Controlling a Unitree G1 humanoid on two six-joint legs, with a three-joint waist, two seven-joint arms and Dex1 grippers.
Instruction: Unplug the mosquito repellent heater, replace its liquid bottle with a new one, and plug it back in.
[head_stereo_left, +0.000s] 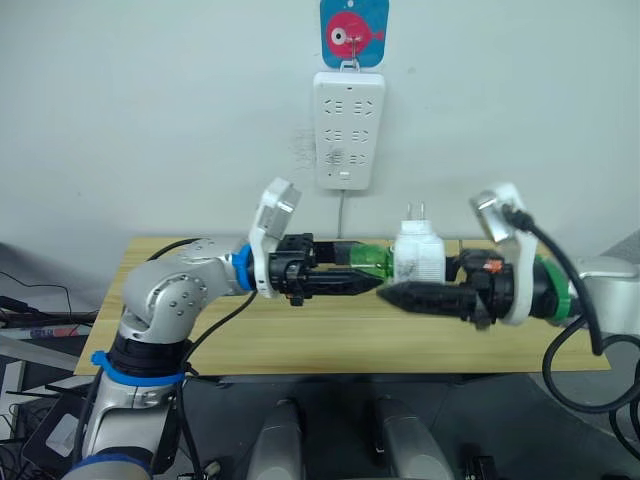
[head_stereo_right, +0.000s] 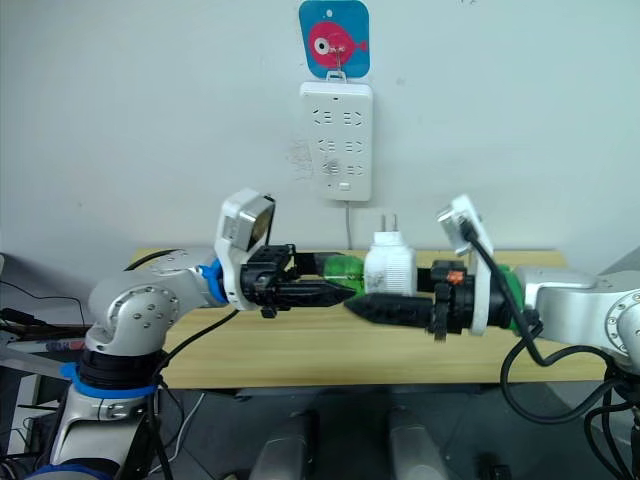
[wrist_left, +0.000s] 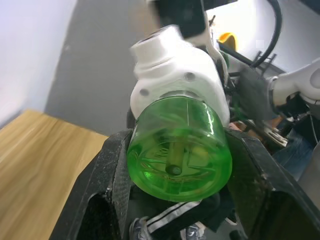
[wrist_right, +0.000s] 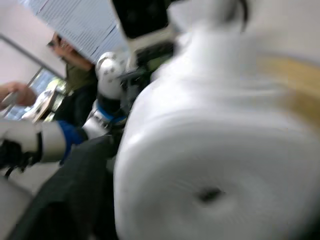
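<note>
Black fingers of the left gripper (wrist_left: 175, 200) are pinched on the green liquid bottle (wrist_left: 177, 150), one pad on each side of its round body, with the bottle's flat bottom facing back toward the wrist. Just beyond those fingertips sits the mosquito repellent heater (head_stereo_left: 418, 256), white and rounded, its two metal prongs pointing up; the bottle's neck disappears into its underside, so the two are still joined. The right gripper (head_stereo_left: 415, 295) reaches in from the opposite side and its fingers appear wide open around the heater's body, though the tips are partly hidden.

Both pieces look light and rigid. The heater's shell is smooth, glossy plastic, so I'd expect it to slip or rotate if squeezed only at its rounded shoulders; the flatter sides below the prongs seem the better hold. The bottle is thin clear plastic, likely slick too, and holds liquid, so it wants a steady grip around its widest part, not near the neck.

Both forearms are held roughly level above the wooden table (head_stereo_left: 300, 340), meeting fingertip to fingertip in front of the chest. The left elbow is bent and tucked low, the right arm stretches in more directly. Well above the fingers, the white wall power strip (head_stereo_left: 349, 130) hangs with its sockets empty.
</note>
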